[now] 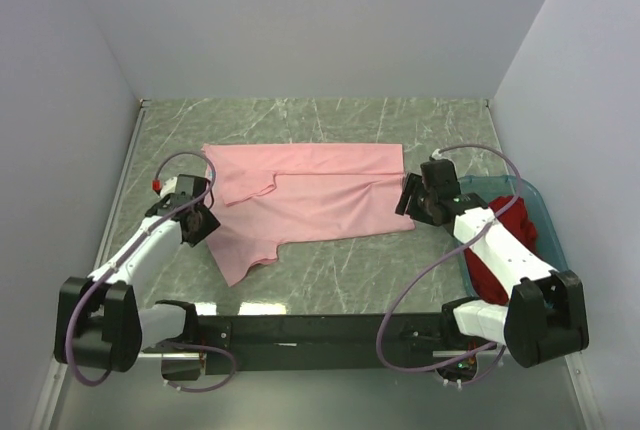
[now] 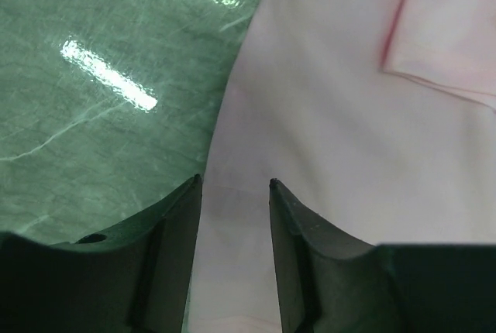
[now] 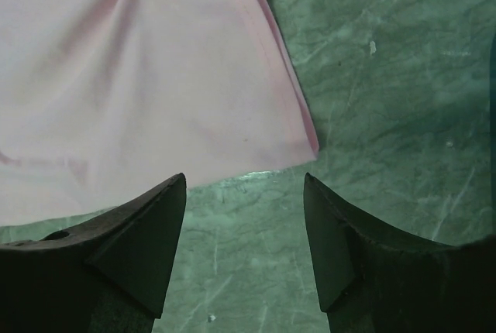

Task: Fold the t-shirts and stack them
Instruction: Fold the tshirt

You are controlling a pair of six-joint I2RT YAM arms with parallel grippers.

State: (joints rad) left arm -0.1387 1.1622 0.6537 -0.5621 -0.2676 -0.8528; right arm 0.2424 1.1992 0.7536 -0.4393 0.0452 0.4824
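I had my left hand (image 2: 235,186) released, tilted down over the edge of the pink t-shirt (image 1: 320,200); my right hand (image 3: 244,182), also released, hovered above its corner on the tabletop (image 1: 330,120).

The pink shirt (image 1: 320,205) is soft, matt cloth. The green marbled table (image 1: 300,115) is smooth and glossy. The teal tub (image 1: 540,205) is translucent plastic. The red shirt (image 1: 487,285), mostly hidden, looks like cloth.
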